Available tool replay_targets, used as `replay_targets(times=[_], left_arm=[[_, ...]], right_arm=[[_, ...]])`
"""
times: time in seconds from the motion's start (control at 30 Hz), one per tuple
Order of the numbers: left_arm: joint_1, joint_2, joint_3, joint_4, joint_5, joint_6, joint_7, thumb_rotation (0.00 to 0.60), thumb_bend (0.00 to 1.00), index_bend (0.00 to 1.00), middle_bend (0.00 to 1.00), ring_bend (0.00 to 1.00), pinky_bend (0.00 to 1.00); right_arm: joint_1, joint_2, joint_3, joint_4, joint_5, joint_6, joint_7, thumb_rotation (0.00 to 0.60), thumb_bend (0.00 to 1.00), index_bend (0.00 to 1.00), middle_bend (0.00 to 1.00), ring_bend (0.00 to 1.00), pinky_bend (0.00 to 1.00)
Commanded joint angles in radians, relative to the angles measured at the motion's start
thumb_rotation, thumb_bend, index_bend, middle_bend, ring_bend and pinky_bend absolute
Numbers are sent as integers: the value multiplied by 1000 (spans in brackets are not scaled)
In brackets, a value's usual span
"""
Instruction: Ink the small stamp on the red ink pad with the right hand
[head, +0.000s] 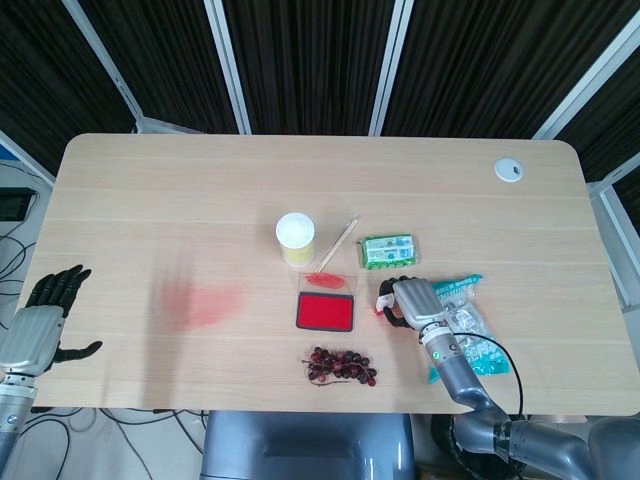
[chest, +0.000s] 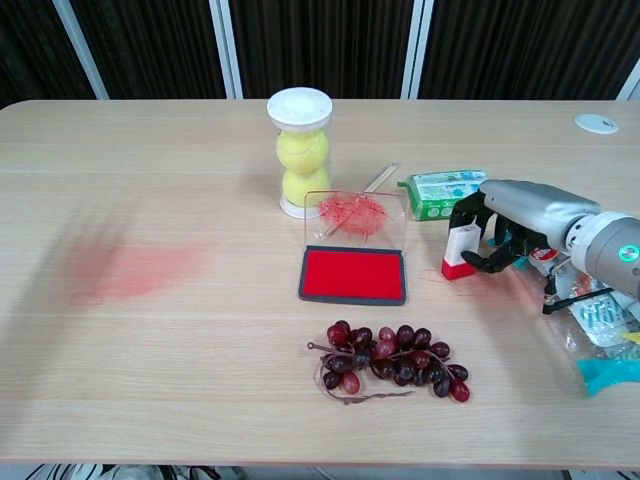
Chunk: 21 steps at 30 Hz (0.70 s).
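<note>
The small stamp (chest: 459, 252), white with a red base, stands on the table to the right of the red ink pad (chest: 352, 275). My right hand (chest: 512, 226) grips it from the right with fingers curled around its white body; its base seems to touch the wood. The head view shows the same right hand (head: 410, 300), the stamp (head: 383, 304) and the ink pad (head: 325, 311). The pad's clear lid (chest: 355, 216) stands open behind it. My left hand (head: 42, 322) hangs open over the table's left edge, holding nothing.
A clear tube of tennis balls (chest: 299, 150) stands behind the pad, with a wooden stick (chest: 380, 178) and a green packet (chest: 440, 192) to its right. Grapes (chest: 395, 362) lie in front of the pad. A plastic bag (chest: 600, 320) lies under my right forearm. A red smear (chest: 130, 270) marks the table's left.
</note>
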<state>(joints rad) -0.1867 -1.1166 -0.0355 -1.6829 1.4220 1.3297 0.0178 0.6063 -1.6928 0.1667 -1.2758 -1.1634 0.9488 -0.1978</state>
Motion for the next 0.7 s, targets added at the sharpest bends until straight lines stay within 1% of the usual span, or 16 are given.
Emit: replay_targets(times=[0.03, 0.27, 0.43, 0.57, 0.63, 0.7], left_arm=[[0, 0, 0, 0, 0, 0, 0, 600, 46, 0, 0, 0, 0], [0, 0, 0, 1, 1, 1, 0, 600, 46, 0, 0, 0, 0], [0, 0, 0, 0, 0, 0, 0, 600, 46, 0, 0, 0, 0], [0, 0, 0, 0, 1, 1, 0, 600, 46, 0, 0, 0, 0], [0, 0, 0, 0, 2, 1, 1, 600, 46, 0, 0, 0, 0], [0, 0, 1, 1, 2, 1, 0, 600, 46, 0, 0, 0, 0]], right_arm=[[0, 2, 0, -3, 3, -2, -3, 600, 478, 444, 410, 360, 405], [0, 6, 1, -10, 9, 0, -9, 600, 477, 425, 407, 360, 405], [0, 11, 0, -18, 10, -1, -13, 600, 422, 393, 396, 357, 400], [-1, 13, -1, -18, 10, 2, -20, 600, 400, 377, 383, 349, 388], [-2, 14, -1, -19, 11, 5, -24, 600, 386, 365, 368, 340, 383], [-4, 16, -3, -23, 12, 8, -28, 600, 347, 338, 336, 319, 367]])
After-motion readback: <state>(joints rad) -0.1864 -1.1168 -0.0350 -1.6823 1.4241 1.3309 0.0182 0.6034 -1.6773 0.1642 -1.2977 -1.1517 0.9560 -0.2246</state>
